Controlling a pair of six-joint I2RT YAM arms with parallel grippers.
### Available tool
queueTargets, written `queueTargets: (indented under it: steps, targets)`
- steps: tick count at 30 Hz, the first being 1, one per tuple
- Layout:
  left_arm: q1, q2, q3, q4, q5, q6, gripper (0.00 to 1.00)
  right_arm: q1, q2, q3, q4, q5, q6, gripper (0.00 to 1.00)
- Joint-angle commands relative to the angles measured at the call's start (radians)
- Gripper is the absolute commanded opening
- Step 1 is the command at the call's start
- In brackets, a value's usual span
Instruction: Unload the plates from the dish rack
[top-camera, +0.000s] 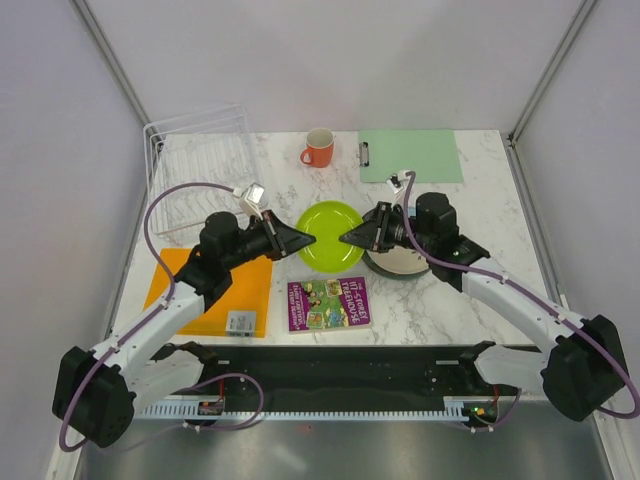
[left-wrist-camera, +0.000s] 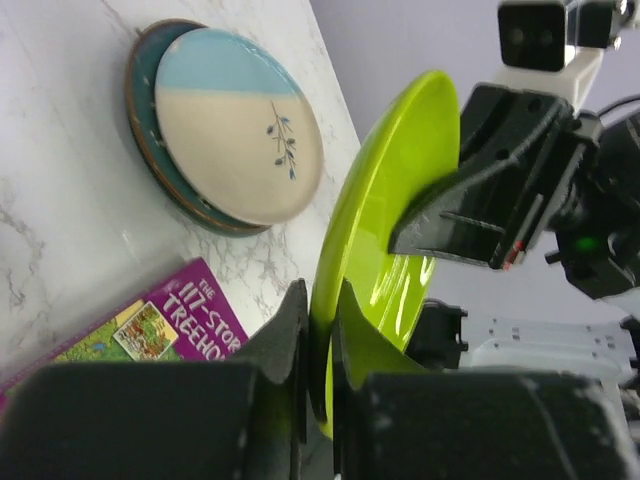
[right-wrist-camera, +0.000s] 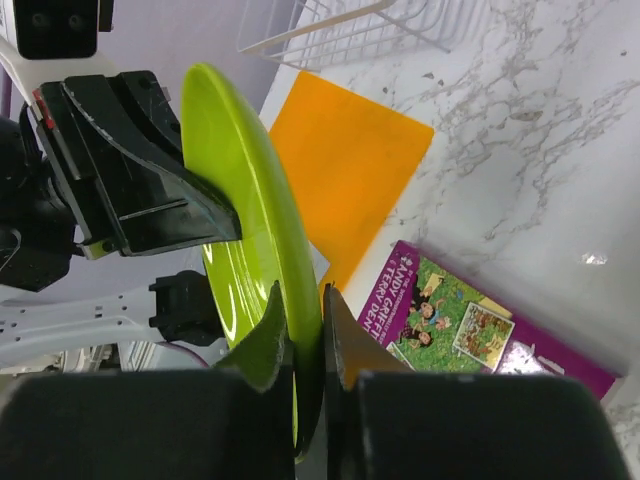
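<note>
We hold the lime green plate (top-camera: 331, 236) at centre frame, left claw (top-camera: 310, 240) and right claw (top-camera: 344, 239) each clamped on opposite rims.

An orange mug (top-camera: 319, 148) stands well beyond the left tool (top-camera: 312, 241); a green clipboard (top-camera: 412, 156) lies beyond the right tool (top-camera: 343, 239). Nearer than both tools, a purple picture book (top-camera: 329, 303) lies on the marble tabletop (top-camera: 480, 210). An orange mat (top-camera: 215, 290), left of the left tool, carries a small grey card (top-camera: 241, 322).

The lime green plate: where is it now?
In the top view the lime green plate is mid-table, held between the left pincer and the right pincer, just behind the purple book.
</note>
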Motion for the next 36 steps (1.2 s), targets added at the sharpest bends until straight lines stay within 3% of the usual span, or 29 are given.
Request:
queueTargets:
  steps: [1, 2, 5, 9, 12, 16, 23, 31, 35, 36]
  targets:
    - [-0.009, 0.002, 0.002, 0.089, 0.012, -0.033, 0.12, -0.002, -0.017, 0.041, -0.010, 0.109, -0.033, 0.00]
    - [-0.009, -0.006, 0.008, 0.067, -0.016, -0.005, 0.34, -0.003, -0.046, 0.046, -0.029, 0.178, -0.053, 0.00]
    - [-0.009, -0.040, 0.034, -0.133, -0.170, 0.091, 0.55, -0.020, -0.116, 0.086, -0.193, 0.392, -0.128, 0.00]
    - [-0.009, -0.105, 0.054, -0.451, -0.486, 0.206, 0.62, -0.120, -0.163, 0.115, -0.382, 0.551, -0.188, 0.00]
    - [-0.009, -0.162, 0.029, -0.520, -0.692, 0.269, 0.61, -0.222, -0.150, 0.103, -0.424, 0.502, -0.208, 0.00]
    - [-0.009, -0.213, -0.029, -0.562, -0.917, 0.289, 0.60, -0.267, -0.103, 0.084, -0.447, 0.508, -0.219, 0.00]
    - [-0.001, -0.175, -0.138, -0.421, -1.071, 0.426, 0.60, -0.299, -0.020, 0.054, -0.430, 0.519, -0.228, 0.00]
    - [0.001, -0.141, -0.201, -0.260, -1.076, 0.492, 0.59, -0.316, 0.095, 0.026, -0.350, 0.502, -0.239, 0.01]
    - [0.001, -0.170, -0.210, -0.254, -1.065, 0.493, 0.59, -0.319, 0.121, -0.006, -0.317, 0.493, -0.231, 0.14]
    - [-0.001, -0.191, -0.210, -0.254, -1.064, 0.499, 0.60, -0.319, 0.121, -0.017, -0.313, 0.495, -0.231, 0.31]
